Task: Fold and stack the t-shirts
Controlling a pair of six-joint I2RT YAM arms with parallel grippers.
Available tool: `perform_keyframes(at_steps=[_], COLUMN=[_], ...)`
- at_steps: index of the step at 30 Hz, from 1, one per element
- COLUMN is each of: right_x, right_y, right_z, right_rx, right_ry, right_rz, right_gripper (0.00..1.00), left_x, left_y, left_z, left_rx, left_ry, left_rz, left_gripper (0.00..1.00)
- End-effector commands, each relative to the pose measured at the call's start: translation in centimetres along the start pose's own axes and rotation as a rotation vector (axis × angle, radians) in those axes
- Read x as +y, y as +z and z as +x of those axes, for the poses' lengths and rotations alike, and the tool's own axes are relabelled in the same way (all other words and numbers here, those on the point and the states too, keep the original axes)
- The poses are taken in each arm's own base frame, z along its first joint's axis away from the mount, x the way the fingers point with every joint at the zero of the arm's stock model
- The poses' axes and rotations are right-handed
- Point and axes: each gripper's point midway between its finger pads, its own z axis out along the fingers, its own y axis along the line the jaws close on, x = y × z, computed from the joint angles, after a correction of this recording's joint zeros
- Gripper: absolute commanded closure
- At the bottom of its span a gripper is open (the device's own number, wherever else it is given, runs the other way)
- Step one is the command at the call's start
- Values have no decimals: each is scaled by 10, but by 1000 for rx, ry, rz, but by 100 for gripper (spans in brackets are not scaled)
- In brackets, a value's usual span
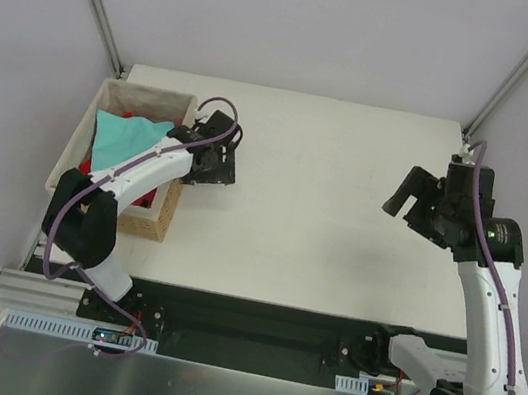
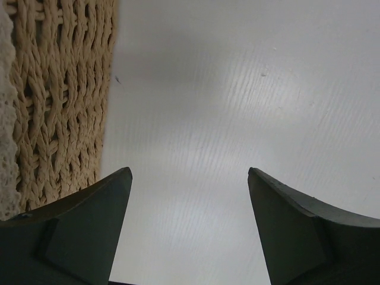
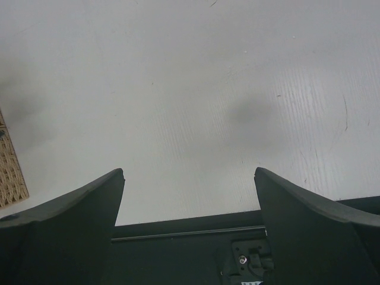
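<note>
A light teal t-shirt (image 1: 128, 134) lies crumpled on top in the woven wicker basket (image 1: 161, 216) at the table's left edge. Red cloth (image 1: 146, 199) shows under it at the near side and at the far side; I cannot tell whether it is one shirt or two. My left gripper (image 1: 213, 163) is open and empty, just right of the basket over bare table. In the left wrist view (image 2: 189, 178) only table lies between its fingers, and the basket wall (image 2: 59, 101) is to the left. My right gripper (image 1: 405, 194) is open and empty above the table's right half, and the right wrist view (image 3: 189, 175) shows the same.
The white table (image 1: 315, 196) stretches between the two arms. Its black front rail (image 3: 190, 249) shows below my right gripper. A corner of the basket (image 3: 10, 178) shows at the left of the right wrist view. Grey walls and frame posts surround the table.
</note>
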Motion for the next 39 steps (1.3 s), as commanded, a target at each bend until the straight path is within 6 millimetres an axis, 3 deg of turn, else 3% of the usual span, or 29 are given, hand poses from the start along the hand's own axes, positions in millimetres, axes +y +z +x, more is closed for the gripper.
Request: perform_keyframes(at_steps=[1, 3, 4, 6, 7, 9, 13, 20, 24, 33, 39], right_x=[7, 7, 6, 6, 6, 6, 3, -2, 3, 12, 13], right_y=[-2, -2, -3, -5, -6, -8, -13, -10, -2, 11, 17], right_z=[-7, -7, -7, -7, -7, -7, -6, -6, -9, -12, -13], right_rx=[-19, -20, -25, -31, -37, -43, -67, -74, -50, -34, -23], right_ry=[30, 37, 38, 44, 46, 50, 65, 89, 96, 146, 167], right_rz=[-28, -25, -26, -27, -30, -33, -28, -3, -1, -19, -7], right_gripper=[4, 4, 4, 4, 4, 4, 4, 4, 4, 4, 4], left_x=[-30, -56, -62, -76, -76, -74, -44, -2, 23, 57, 65], left_y=[-19, -26, -11, -8, 9, 19, 43, 50, 58, 65, 51], left_z=[-27, -49, -47, -64, -64, -68, -75, -84, -78, -65, -55], left_rx=[-66, -100, -70, -85, -59, -39, 7, 22, 49, 82, 84], left_ry=[77, 104, 116, 136, 143, 133, 78, 78, 73, 62, 115], left_rz=[92, 146, 136, 156, 134, 136, 98, 60, 25, 30, 99], left_gripper=[20, 21, 20, 20, 20, 21, 21, 22, 22, 23, 24])
